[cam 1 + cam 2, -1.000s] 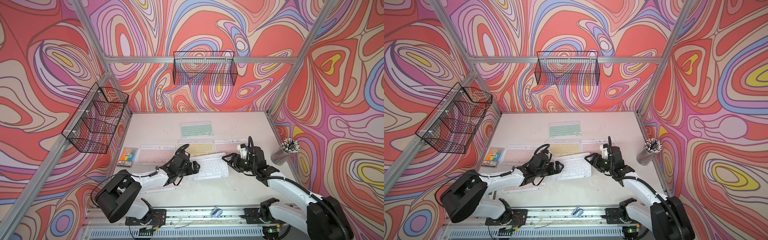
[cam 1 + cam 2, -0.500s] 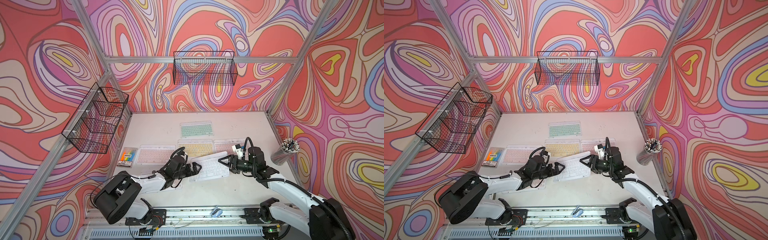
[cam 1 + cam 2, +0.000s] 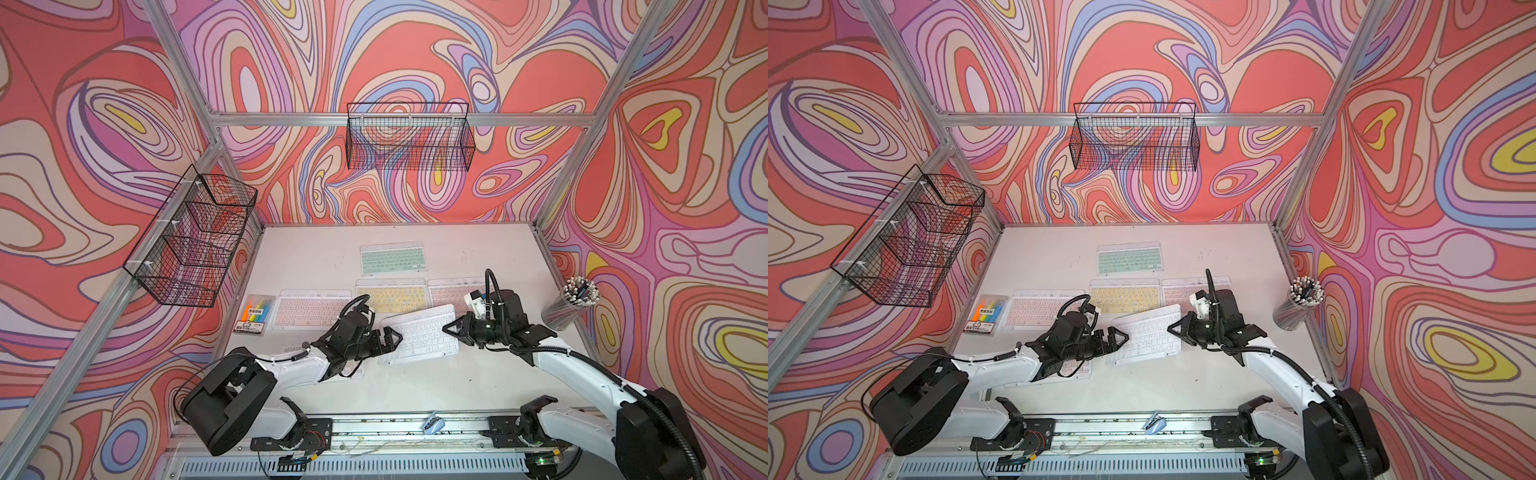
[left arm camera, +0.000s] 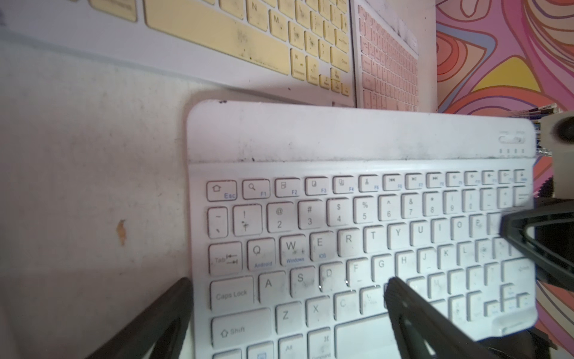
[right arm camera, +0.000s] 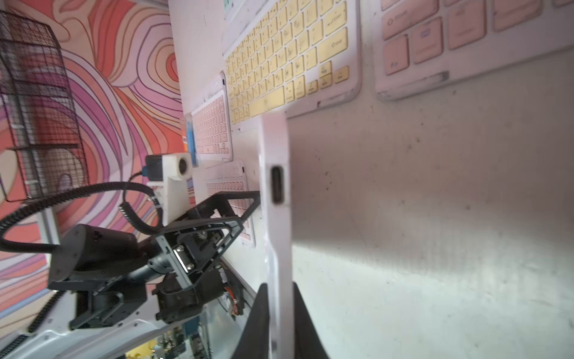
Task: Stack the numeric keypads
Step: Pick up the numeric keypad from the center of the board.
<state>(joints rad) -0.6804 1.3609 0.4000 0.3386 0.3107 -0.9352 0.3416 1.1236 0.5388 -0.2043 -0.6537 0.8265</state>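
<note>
I see the white keypad (image 3: 419,334) skew near the middle, its right end held up off the surface. From it, the yellow keypad (image 3: 390,295) is at 12 o'clock with the mint keypad (image 3: 390,259) beyond. A pink keypad (image 3: 309,311) is at 10, a second pink keypad (image 3: 453,291) at 1, and a third pink keypad (image 3: 1079,370) at 8 under my left arm.

My right pincer (image 3: 451,330) is pressed onto the white keypad's 3 o'clock edge, fingers (image 5: 257,320) on either face beside its port. My left pincer (image 3: 388,338) is spread wide at the 9 o'clock end, one finger over the keys; whether it touches, I cannot tell.

The cup (image 3: 571,301) of pens stands at 3 and the packet (image 3: 255,313) at 9, its label unreadable. The keys read Esc, Tab, Caps Lock, Shift, Android, Windows.
</note>
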